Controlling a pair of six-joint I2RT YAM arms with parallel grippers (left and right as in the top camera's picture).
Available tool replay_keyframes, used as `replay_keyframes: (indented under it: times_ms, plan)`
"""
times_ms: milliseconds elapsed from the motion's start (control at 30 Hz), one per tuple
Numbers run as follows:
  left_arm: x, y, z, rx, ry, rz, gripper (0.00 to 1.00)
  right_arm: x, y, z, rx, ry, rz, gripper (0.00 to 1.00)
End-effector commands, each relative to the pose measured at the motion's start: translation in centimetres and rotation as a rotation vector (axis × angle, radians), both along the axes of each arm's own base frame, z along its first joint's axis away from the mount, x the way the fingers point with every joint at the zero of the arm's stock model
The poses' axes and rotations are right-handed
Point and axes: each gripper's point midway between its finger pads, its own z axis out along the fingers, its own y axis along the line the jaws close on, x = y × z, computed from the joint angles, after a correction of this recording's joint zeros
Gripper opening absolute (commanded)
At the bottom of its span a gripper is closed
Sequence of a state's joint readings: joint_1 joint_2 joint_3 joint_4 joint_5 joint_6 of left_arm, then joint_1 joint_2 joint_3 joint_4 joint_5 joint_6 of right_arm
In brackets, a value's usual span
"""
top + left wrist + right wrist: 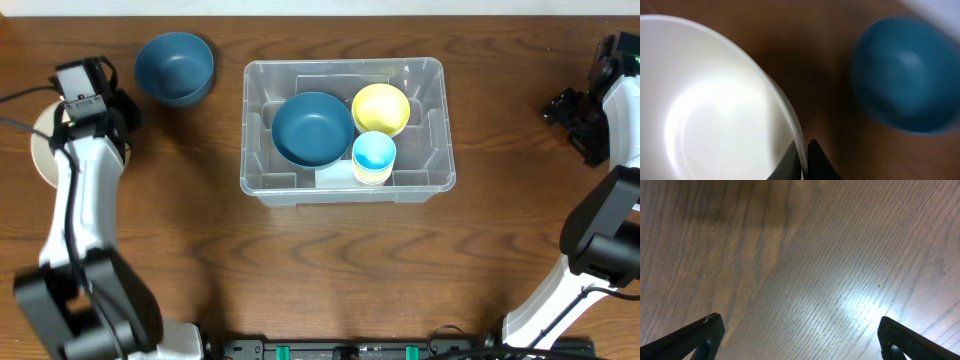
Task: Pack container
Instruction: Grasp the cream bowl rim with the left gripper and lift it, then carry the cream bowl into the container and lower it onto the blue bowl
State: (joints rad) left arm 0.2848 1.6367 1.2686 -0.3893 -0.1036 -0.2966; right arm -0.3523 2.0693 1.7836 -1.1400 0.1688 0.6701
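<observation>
The clear plastic rectangular bin (432, 172) holds a dark blue bowl (312, 129), a yellow bowl (380, 108) and a pale blue cup (374, 155). The left gripper (802, 146) pinches the rim of a round white bowl (705, 110); the right gripper (800, 335) stands wide apart.

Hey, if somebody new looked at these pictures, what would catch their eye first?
The clear bin at the table's middle draws the eye, holding a dark blue bowl, a yellow bowl and a light blue cup. At the far left, the left gripper pinches the rim of a white bowl, with a second blue bowl nearby on the table.
</observation>
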Motion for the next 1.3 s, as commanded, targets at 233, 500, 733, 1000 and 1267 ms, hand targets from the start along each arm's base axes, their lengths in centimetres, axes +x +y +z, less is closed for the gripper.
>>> replay_keyframes:
  times_ms: [233, 500, 733, 1000, 1267]
  plan:
    - [1.4, -15.5, 8.6, 0.006, -0.21, -0.599, 0.06, 0.0, -0.1, 0.3, -0.008, -0.007, -0.015, 0.99]
    - [-0.6, -28.4, 10.3, 0.103, -0.266, -1.014, 0.06, 0.0, -0.2, 0.3, -0.008, -0.006, -0.015, 0.99]
    - [-3.6, -36.7, 10.9, 0.185, -0.321, -1.282, 0.06, -0.1, -0.2, 0.3, -0.007, -0.006, -0.015, 0.99]
    - [-4.6, -40.5, 8.2, 0.175, -0.268, -1.368, 0.06, 0.0, -0.2, 0.3, -0.008, -0.006, -0.015, 0.99]
    - [-3.0, -40.7, 3.6, 0.189, -0.161, -1.348, 0.06, 0.0, -0.2, 0.3, -0.008, -0.006, -0.015, 0.99]
